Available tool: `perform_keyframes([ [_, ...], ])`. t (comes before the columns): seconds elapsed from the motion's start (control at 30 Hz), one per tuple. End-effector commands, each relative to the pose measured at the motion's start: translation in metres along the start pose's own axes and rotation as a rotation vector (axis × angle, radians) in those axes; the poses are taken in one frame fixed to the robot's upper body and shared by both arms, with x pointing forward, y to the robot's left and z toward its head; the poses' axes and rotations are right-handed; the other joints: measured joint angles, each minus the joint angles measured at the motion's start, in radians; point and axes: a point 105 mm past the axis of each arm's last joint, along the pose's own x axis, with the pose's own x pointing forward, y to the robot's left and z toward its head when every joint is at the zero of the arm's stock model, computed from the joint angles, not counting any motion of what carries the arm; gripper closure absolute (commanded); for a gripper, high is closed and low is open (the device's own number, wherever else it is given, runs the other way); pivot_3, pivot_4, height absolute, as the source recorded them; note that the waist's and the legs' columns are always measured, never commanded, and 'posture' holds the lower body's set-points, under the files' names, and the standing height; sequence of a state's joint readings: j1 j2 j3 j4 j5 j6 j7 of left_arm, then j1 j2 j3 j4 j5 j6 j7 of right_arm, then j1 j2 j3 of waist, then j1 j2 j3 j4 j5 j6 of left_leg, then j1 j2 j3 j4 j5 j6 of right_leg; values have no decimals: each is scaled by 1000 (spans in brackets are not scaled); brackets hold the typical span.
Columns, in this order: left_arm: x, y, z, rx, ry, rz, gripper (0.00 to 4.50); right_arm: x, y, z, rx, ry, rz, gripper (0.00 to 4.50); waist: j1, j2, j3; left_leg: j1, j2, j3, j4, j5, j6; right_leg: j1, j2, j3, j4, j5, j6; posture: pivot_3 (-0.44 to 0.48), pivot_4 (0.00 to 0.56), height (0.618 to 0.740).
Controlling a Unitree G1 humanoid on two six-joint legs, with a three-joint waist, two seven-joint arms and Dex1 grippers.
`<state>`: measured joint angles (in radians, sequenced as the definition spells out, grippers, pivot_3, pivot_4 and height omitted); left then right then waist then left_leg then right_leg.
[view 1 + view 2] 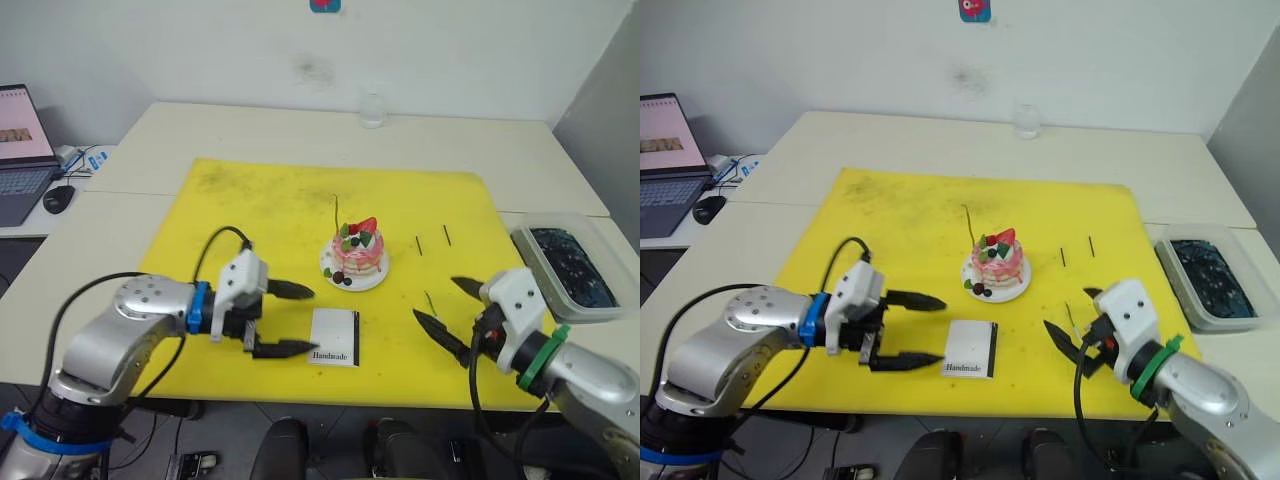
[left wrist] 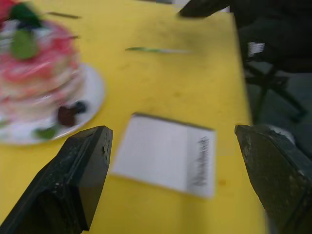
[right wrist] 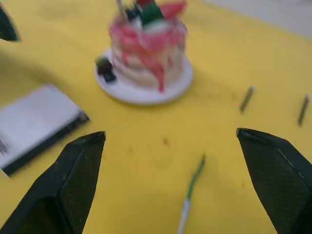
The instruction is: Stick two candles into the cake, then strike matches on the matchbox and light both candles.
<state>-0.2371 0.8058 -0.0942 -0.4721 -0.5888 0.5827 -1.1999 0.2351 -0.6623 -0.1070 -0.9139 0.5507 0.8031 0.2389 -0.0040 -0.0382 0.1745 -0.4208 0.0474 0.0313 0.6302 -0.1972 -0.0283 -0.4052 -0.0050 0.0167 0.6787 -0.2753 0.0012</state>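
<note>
- A laptop (image 1: 20, 150) and a mouse (image 1: 58, 198) sit on a side desk at the far left.
- The left tool (image 1: 285, 320) hovers low over the yellow mat (image 1: 260, 210) with its two black fingers spread wide apart and nothing between them. It points toward the matchbox.
- The matchbox (image 1: 335, 337) lies flat on the mat, just beyond the left tool's fingertips and in front of the cake. Its black strip faces the right side, and the "Handmade" lettering runs along its near edge.
- The cake (image 1: 358, 250) stands on its white plate (image 1: 350, 281) near the centre of the mat.
- One candle (image 1: 336, 214) stands upright at the cake's far left edge, rising above the topping.
- The second candle (image 3: 192, 183) lies flat on the mat, right of the cake and between the right tool's fingers.
- Two matches (image 1: 432, 239) lie side by side on the mat, right of the cake and apart from each other.
- The right tool (image 1: 448, 312) hovers over the mat's right front area, fingers spread wide apart and empty.
- A clear tray (image 1: 535, 255) with dark contents rests on the tabletop (image 1: 480, 150) beyond the mat's right edge.
- A small glass (image 1: 372, 110) stands at the tabletop's far edge.
</note>
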Motion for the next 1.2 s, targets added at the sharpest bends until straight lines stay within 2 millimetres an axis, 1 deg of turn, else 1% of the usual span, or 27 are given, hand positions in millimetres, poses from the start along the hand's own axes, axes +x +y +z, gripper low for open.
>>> perform_keyframes([
  [0.03,12,-14,9,55,-21,-77,31,0,-4,-8,-32,-2,-66,0,-5,0,0,1,0,0,0,0,0,0,0,0,0,0,0,0,150,740],
  [0.13,19,-14,12,72,-41,-82,31,2,-6,-21,-19,13,-117,0,-6,0,0,3,1,-1,-1,0,0,1,2,0,1,-1,-1,0,150,740],
  [0.4,25,-17,14,80,-60,-93,31,15,-4,-40,51,17,-187,0,-4,0,0,2,1,-1,-1,0,0,0,3,-1,1,-1,-2,0,150,740],
  [0.47,27,-18,13,83,-61,-94,0,17,-2,-42,49,17,-191,387,-4,0,0,2,0,-1,-1,0,0,0,2,0,1,-1,-2,0,150,740],
  [0.53,29,-19,13,85,-65,-92,0,19,-1,-45,51,21,-199,921,-4,0,0,2,1,-1,-1,0,0,0,2,0,1,-1,-2,0,150,740],
  [0.63,31,-19,13,90,-66,-88,0,20,0,-49,62,40,-207,2071,-4,0,0,3,1,-2,-1,0,0,0,2,0,1,-2,-3,0,150,740],
  [0.83,34,-18,15,89,-78,-85,0,20,4,-50,68,47,-179,4307,-3,0,0,3,0,-1,-1,0,0,1,1,0,1,-2,-3,0,150,740],
  [0.87,35,-19,15,88,-80,-86,0,20,4,-49,74,43,-174,4480,-3,0,0,3,0,-1,-1,0,0,1,1,0,1,-2,-3,0,150,740],
  [0.97,36,-20,15,85,-86,-86,0,18,5,-43,103,15,-165,4480,-3,0,0,3,0,-1,-1,0,0,1,1,0,1,-2,-3,0,150,740],
  [1.03,36,-21,16,84,-89,-84,0,15,6,-33,106,-17,-137,4480,-2,0,0,3,1,-2,-1,0,0,1,2,0,1,-1,-2,0,150,740],
  [1.1,36,-21,16,83,-90,-83,0,9,5,-19,88,-52,-101,4480,-2,0,0,3,1,-2,-1,0,0,1,2,0,1,-1,-2,0,150,740],
  [1.13,36,-21,16,83,-91,-83,0,6,3,-14,77,-61,-91,4480,-2,1,0,3,0,-1,-1,0,0,1,2,0,1,-1,-2,0,150,740],
  [1.2,38,-22,18,75,-100,-82,0,-6,-9,-10,9,-43,-69,4480,-1,1,0,2,0,-1,-1,0,0,1,2,0,1,-1,-2,0,150,740],
])
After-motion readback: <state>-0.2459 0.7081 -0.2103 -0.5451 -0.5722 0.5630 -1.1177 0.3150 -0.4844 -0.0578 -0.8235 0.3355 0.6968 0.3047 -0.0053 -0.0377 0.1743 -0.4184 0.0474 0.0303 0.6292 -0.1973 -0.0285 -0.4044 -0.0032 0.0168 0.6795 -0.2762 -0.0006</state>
